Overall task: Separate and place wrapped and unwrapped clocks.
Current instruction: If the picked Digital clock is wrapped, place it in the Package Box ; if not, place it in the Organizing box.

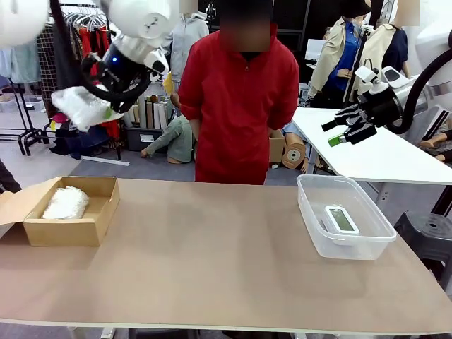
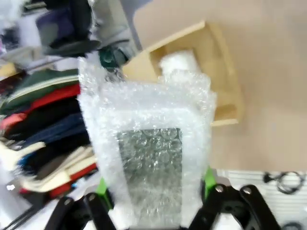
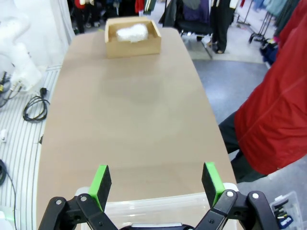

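the wrapped clock point(image 2: 151, 167) held by the left gripper point(image 1: 107, 106) hangs high above the table's left end, and the cardboard box point(image 1: 99, 219) it seems meant for lies below it and a little nearer the robot. in the left wrist view the box point(image 2: 225, 91) sits past the top of the bundle, so my reading is that the coming move is mainly a descent with a small shift toward the box's open middle. the left arm is plainly the nearer one; the right gripper point(image 1: 351, 127) hovers well apart, over the far right end, with its jaws spread wide and nothing between them.

the box already holds one wrapped bundle point(image 1: 66, 203), lying toward its left side, so room remains beside it. the clear plastic tub point(image 1: 314, 212) at the right end holds the bare clock point(image 1: 342, 219), flat, screen up.

the held clock is swaddled in bubble wrap, white and crinkly, with a grey screen showing dimly through it. its long axis runs along the fingers, and the green pads point(image 2: 208, 178) press its lower sides. the wrap looks soft and slippery, so the hold may be less sure than it seems.
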`<state>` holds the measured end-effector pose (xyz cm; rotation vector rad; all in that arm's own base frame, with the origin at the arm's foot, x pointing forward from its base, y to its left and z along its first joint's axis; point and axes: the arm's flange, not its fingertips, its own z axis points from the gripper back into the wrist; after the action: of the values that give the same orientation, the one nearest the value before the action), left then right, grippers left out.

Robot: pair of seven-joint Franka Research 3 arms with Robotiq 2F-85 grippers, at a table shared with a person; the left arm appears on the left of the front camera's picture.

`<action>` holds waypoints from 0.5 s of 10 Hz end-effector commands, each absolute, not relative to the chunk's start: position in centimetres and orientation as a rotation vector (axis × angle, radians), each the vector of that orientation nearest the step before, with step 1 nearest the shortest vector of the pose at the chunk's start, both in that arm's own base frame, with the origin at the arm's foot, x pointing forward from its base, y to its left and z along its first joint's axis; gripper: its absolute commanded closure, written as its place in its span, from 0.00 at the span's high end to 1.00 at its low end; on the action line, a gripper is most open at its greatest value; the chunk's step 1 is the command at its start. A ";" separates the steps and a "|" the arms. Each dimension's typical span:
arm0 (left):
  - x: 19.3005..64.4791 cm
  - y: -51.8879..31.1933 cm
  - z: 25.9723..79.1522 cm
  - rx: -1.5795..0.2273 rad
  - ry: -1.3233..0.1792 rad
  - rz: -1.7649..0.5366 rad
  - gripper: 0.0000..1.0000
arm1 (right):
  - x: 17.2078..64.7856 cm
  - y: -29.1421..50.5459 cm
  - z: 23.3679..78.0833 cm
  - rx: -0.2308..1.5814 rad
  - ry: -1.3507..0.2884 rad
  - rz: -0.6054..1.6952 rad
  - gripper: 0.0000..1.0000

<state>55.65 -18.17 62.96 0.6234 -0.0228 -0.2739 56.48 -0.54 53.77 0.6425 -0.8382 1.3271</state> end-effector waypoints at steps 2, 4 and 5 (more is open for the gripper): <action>54.5 -16.1 62.0 0.363 -0.163 -0.047 0.00 | 56.3 -0.5 53.9 0.638 -0.846 1.343 1.00; 54.8 -15.2 61.5 0.285 -0.200 0.065 0.00 | 56.3 -0.5 53.9 0.638 -0.846 1.343 1.00; 55.1 -15.3 61.5 0.268 -0.196 0.069 0.00 | 56.3 -0.5 53.9 0.638 -0.846 1.343 1.00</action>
<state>56.38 -15.39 62.66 0.2828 -0.1676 0.0587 56.48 -0.54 53.77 0.6425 -0.8382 1.3271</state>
